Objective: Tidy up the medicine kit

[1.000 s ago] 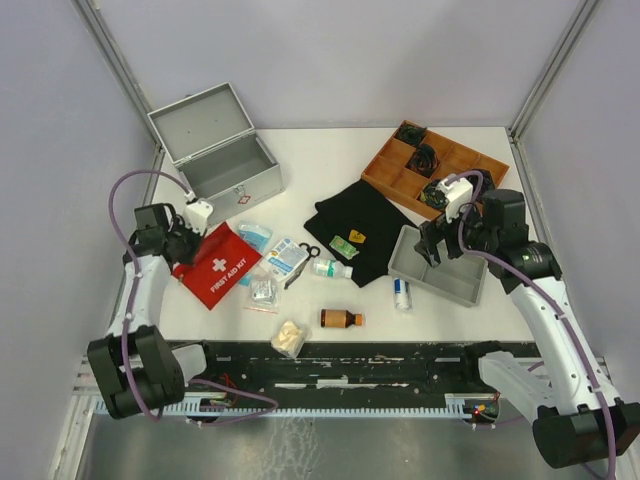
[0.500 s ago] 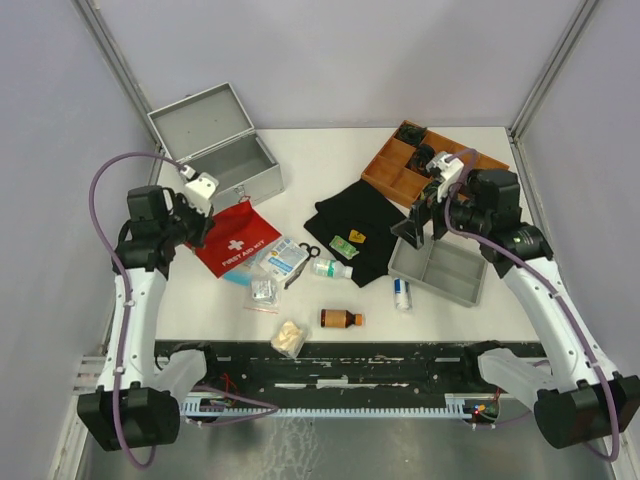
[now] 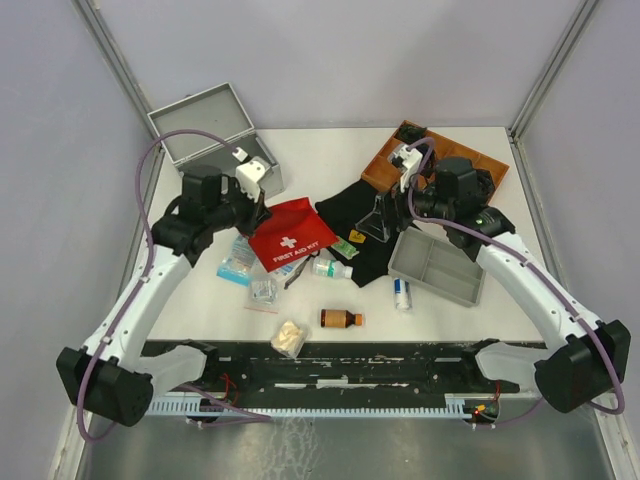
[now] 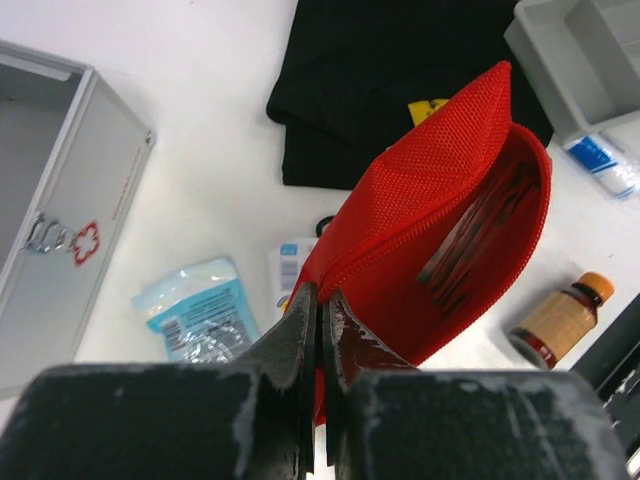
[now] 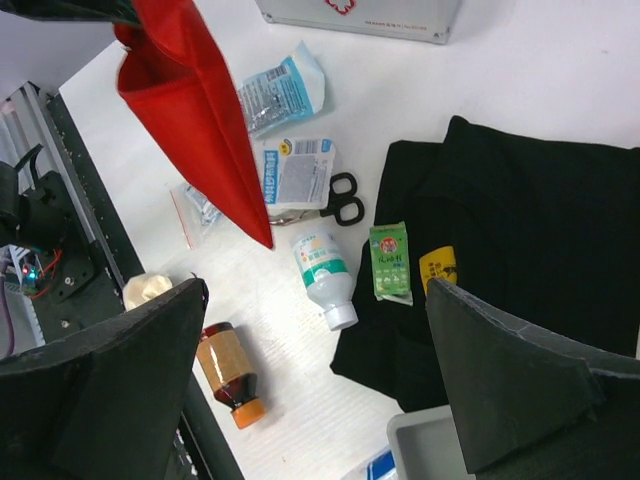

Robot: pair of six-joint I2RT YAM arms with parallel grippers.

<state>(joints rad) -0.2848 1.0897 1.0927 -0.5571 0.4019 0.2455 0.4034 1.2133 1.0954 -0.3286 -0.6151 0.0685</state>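
Red pouch [image 3: 291,232] higher, in left gripper [image 4: 320,325]

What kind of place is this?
Probably a robot lab workcell: left arm and right arm bolted to a white table, plain walls around it, first-aid things such as the red pouch and metal case.

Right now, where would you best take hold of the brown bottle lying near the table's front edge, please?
Probably grip the brown bottle mid-body, from straight above, closing across its width: it lies on its side, cap pointing right, apart from its neighbours.
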